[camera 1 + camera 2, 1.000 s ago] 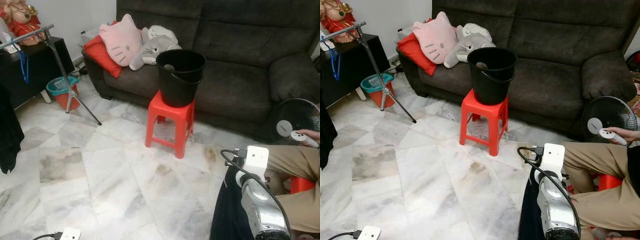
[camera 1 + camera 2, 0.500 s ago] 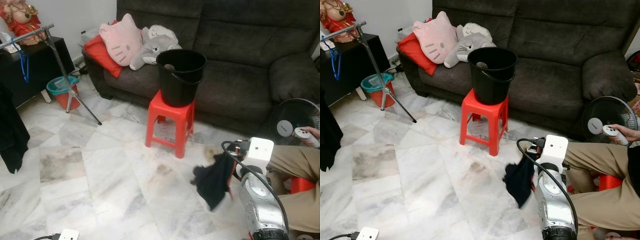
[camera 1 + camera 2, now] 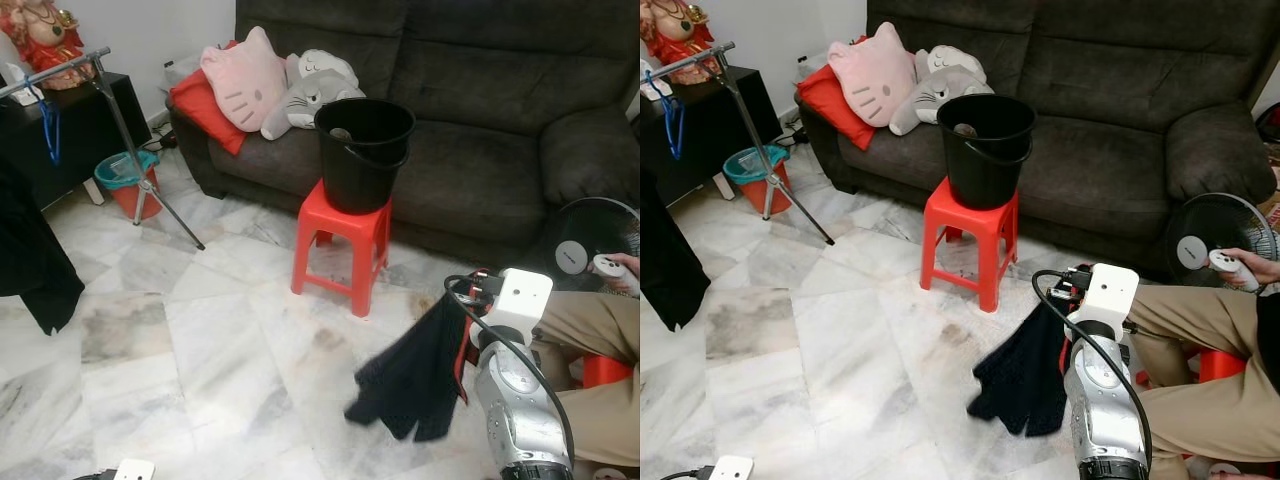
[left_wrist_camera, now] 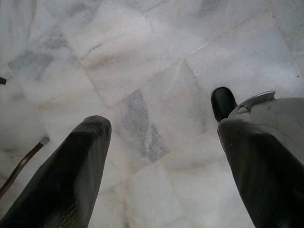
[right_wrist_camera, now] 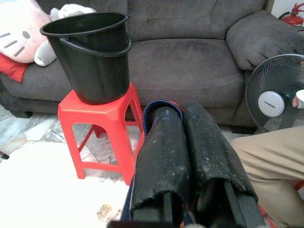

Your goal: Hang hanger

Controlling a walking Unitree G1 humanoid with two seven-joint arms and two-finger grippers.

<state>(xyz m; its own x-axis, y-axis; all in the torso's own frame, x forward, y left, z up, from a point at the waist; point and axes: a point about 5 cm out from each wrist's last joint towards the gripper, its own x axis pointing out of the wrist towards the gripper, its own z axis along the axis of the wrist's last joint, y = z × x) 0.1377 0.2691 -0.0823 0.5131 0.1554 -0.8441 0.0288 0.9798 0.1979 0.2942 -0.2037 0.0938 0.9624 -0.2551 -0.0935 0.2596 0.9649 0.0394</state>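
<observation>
— On the red plastic stool [image 3: 341,243], what stands there?

— A black bucket [image 3: 362,152] with its handle down against the front; something small and pale lies inside near the rim, too small to name. By the far wall sits a teal and red bin [image 3: 126,182] with a liner in it.

— And the room?

— White marble tile floor [image 3: 200,340], grey-veined. A dark grey sofa [image 3: 480,110] runs behind the stool, with a pink cat cushion [image 3: 243,78], a red cushion [image 3: 205,108] and a grey plush [image 3: 305,100] at one end. A tripod clothes rack [image 3: 110,110] stands to the robot's left beside a black cabinet [image 3: 75,135]; a blue hanger [image 3: 50,130] hangs from the rail, and a dark garment [image 3: 35,260] hangs at the picture's edge.

— The claws?

— The right gripper [image 5: 187,142] has its two fingers pressed together on the edge of a black garment, held out in front of the stool. The garment [image 3: 415,375] drapes from it down beside the right arm. The left gripper [image 4: 164,142] hangs over bare tile, fingers spread wide, holding nothing.

— Anything nearby?

— A seated person's leg [image 3: 590,350] in tan trousers, just beside the right arm, a hand holding a white controller [image 3: 615,272], and a floor fan [image 3: 590,240] by the sofa.
</observation>
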